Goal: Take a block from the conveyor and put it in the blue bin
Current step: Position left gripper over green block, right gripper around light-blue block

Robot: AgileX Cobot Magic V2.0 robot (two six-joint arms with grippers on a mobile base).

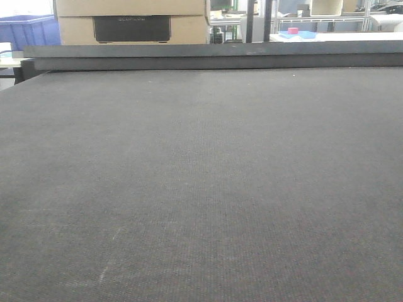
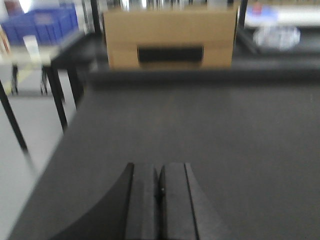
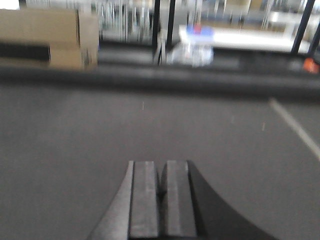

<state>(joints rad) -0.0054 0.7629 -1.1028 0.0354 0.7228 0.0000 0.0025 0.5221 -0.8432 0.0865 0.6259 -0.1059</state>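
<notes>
Currently left black gripper point(image 2: 160, 197) and right black gripper point(image 3: 162, 197): jaws pressed together, empty. On dark grey woven conveyor belt point(image 1: 201, 189): no block in view. Beyond its far-left corner, blue plastic bin point(image 1: 28, 31). Risk: closed jaws could knock an arriving block away.

I count one conveyor point(image 1: 201, 189), one blue bin point(image 1: 28, 31), one left pincer point(image 2: 160, 200) and one right pincer point(image 3: 162, 200), two fingers point(image 2: 144, 205) on each, and stacked cardboard boxes point(image 1: 75, 28) whose number I cannot tell.

The conveyor point(image 1: 201, 189) runs off the front view's sides; both wrist views are blurred.
</notes>
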